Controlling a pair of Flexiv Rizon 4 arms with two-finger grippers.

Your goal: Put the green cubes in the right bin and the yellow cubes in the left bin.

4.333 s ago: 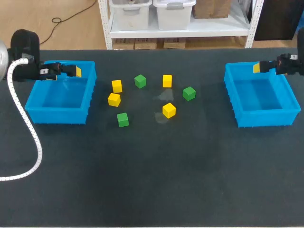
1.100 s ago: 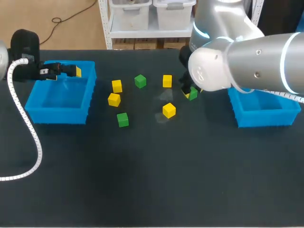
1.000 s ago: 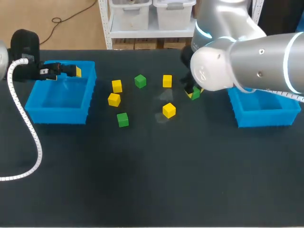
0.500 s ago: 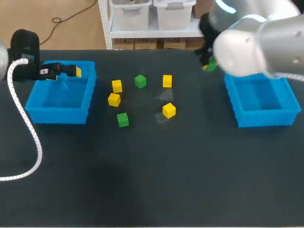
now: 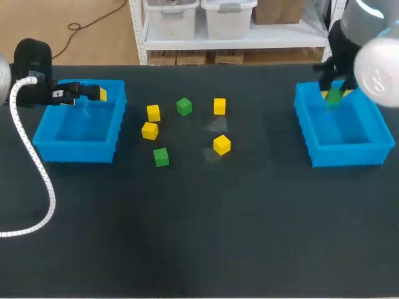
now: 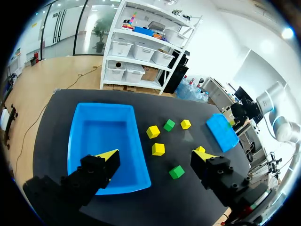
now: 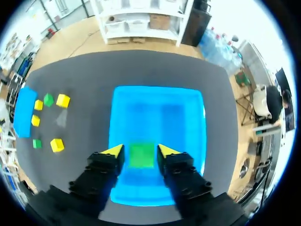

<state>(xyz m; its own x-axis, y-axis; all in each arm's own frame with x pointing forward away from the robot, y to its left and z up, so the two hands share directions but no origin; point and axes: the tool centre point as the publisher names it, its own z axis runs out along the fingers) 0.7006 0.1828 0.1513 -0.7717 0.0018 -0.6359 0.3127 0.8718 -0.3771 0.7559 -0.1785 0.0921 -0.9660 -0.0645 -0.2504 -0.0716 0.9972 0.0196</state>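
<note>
My right gripper hangs over the right blue bin, fingers a little apart. A green cube sits between the yellow tips with a slim gap on each side, over the bin floor. Several yellow cubes and two green cubes lie on the mat between the bins. My left gripper is wide open and holds nothing above the far rim of the left blue bin. In the left wrist view the left bin lies under the left gripper.
A black mat covers the table. A white ribbed cable from my left arm loops across the mat's front left. The wide front half of the mat holds nothing else.
My right arm carried the green cube from the middle of the mat back and right to above the right bin. Its fingers have spread slightly. The left arm has not moved.
</note>
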